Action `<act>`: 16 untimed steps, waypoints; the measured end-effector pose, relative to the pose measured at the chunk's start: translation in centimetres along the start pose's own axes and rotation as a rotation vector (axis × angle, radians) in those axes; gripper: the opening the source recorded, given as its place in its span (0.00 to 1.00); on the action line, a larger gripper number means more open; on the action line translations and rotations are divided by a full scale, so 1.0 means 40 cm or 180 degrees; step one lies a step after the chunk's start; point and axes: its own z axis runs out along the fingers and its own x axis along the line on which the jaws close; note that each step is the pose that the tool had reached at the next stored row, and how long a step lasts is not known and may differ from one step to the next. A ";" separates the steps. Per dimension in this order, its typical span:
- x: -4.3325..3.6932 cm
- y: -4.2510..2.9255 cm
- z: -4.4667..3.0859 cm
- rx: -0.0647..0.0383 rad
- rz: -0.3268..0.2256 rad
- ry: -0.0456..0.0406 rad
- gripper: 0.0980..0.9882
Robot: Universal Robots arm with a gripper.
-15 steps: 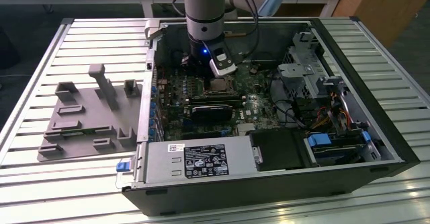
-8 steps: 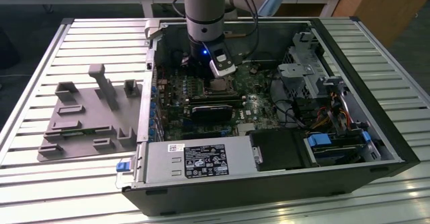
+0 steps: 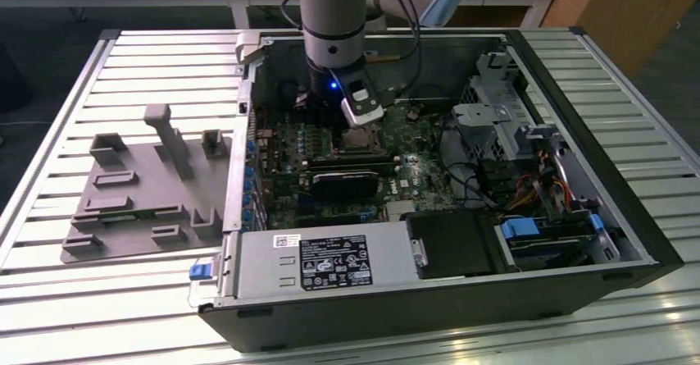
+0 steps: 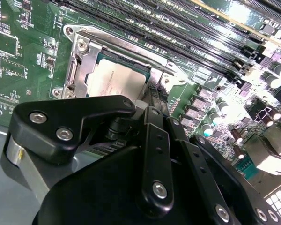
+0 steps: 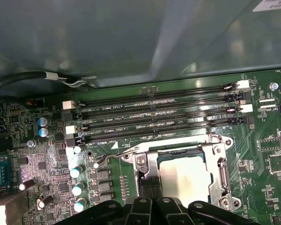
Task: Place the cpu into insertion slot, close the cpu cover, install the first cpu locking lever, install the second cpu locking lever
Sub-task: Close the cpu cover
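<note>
Slatted metal table [image 3: 110, 78] under an open computer case [image 3: 438, 320], with a grey fixture tray [image 3: 120, 209] off to the exterior view's left. Inside, a green motherboard [image 5: 257, 140], the gripper [image 5: 148, 187] poised right at the socket's edge. Jaws apparently closed together, nothing seen pinched between them.

Directly ahead of the jaws: the cpu [image 5: 185, 177]. Sits flat in the insertion slot, dull silver top showing. Around it, the cpu cover [image 5: 221, 164], seemingly down over the chip's margins. To one side of the jaws, a thin wire locking lever [image 5: 113, 157]; cannot tell whether hooked. Beyond the socket, long memory slots [image 5: 154, 117].

Probably light, stiff and fragile, that chip: best taken by opposite edges, never forced. Likely springy and slick, the lever: best caught near its bent end.
</note>
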 end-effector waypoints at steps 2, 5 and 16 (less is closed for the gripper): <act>0.000 0.000 0.000 0.0001 0.0000 0.0001 0.00; 0.000 0.000 0.001 0.0000 0.0000 0.0000 0.00; -0.001 0.001 -0.018 0.0000 0.0000 0.0000 0.00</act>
